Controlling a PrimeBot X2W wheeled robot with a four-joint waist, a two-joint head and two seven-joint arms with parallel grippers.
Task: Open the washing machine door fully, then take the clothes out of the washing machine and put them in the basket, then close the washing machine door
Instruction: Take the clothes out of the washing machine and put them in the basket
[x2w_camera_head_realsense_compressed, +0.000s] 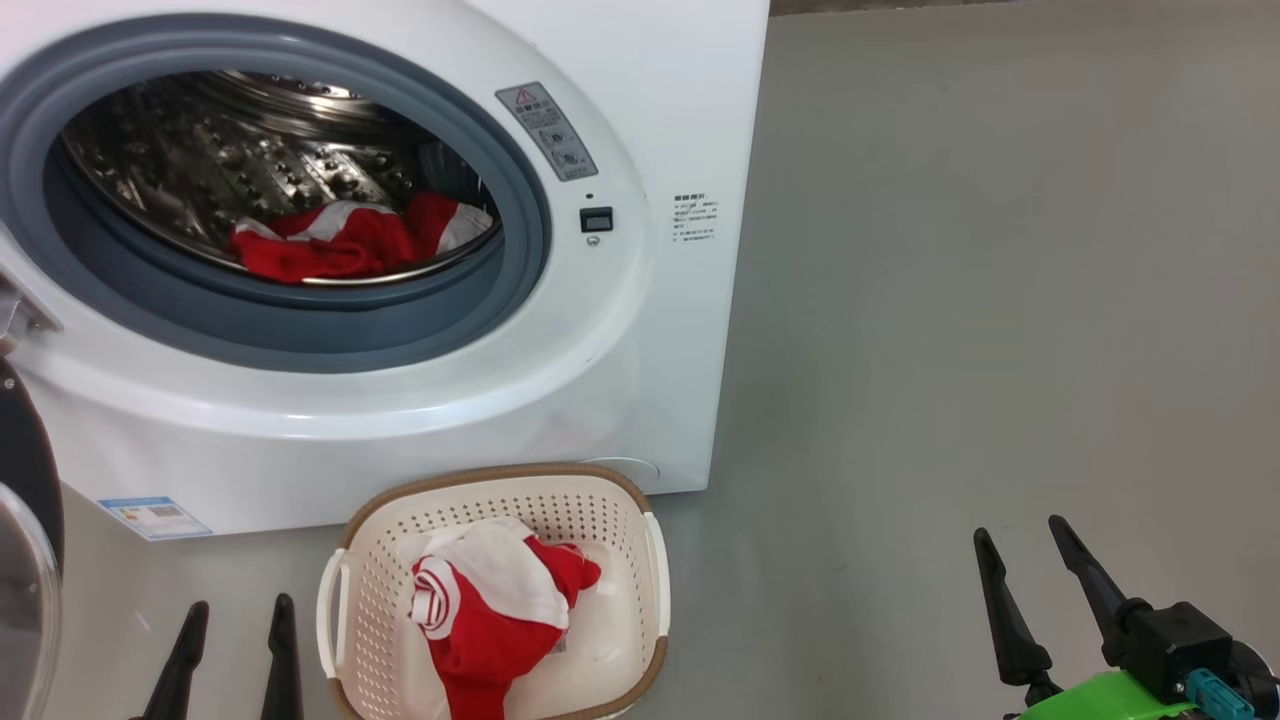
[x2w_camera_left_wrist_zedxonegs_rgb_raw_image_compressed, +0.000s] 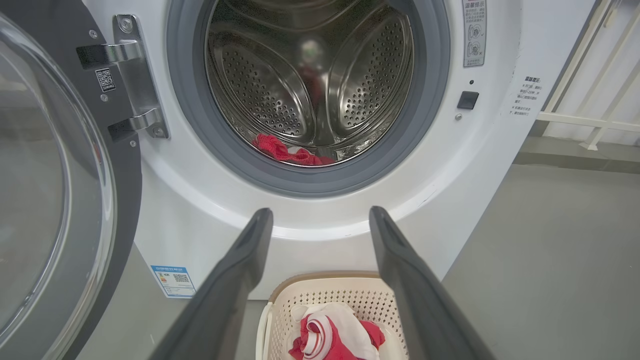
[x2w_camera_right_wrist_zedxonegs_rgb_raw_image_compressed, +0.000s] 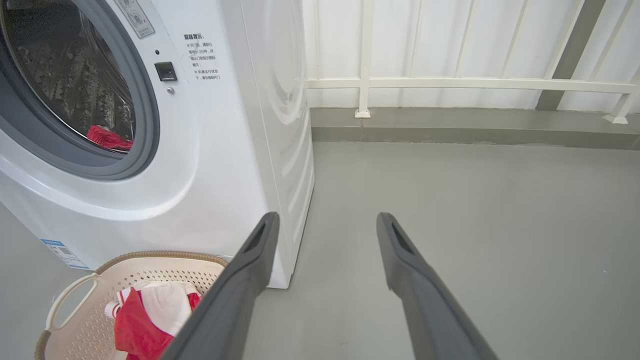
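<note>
The white washing machine (x2w_camera_head_realsense_compressed: 660, 120) stands with its door (x2w_camera_left_wrist_zedxonegs_rgb_raw_image_compressed: 55, 200) swung wide to the left on its hinge. Red and white clothes (x2w_camera_head_realsense_compressed: 350, 240) lie at the bottom of the steel drum, also seen as clothes (x2w_camera_left_wrist_zedxonegs_rgb_raw_image_compressed: 287, 152) and clothes (x2w_camera_right_wrist_zedxonegs_rgb_raw_image_compressed: 107, 138). In front of the machine sits the cream basket (x2w_camera_head_realsense_compressed: 380, 560), holding one red and white garment (x2w_camera_head_realsense_compressed: 490, 600). My left gripper (x2w_camera_head_realsense_compressed: 240, 610) is open just left of the basket, nothing between its fingers. My right gripper (x2w_camera_head_realsense_compressed: 1020, 535) is open over bare floor, well right of the basket. Both show open jaws, left gripper (x2w_camera_left_wrist_zedxonegs_rgb_raw_image_compressed: 320, 215) and right gripper (x2w_camera_right_wrist_zedxonegs_rgb_raw_image_compressed: 327, 220).
Grey floor (x2w_camera_head_realsense_compressed: 1000, 300) stretches to the right of the machine. A white railing (x2w_camera_right_wrist_zedxonegs_rgb_raw_image_compressed: 450, 85) on a low kerb runs along the wall behind. A blue label (x2w_camera_head_realsense_compressed: 155, 517) sits at the machine's lower left corner.
</note>
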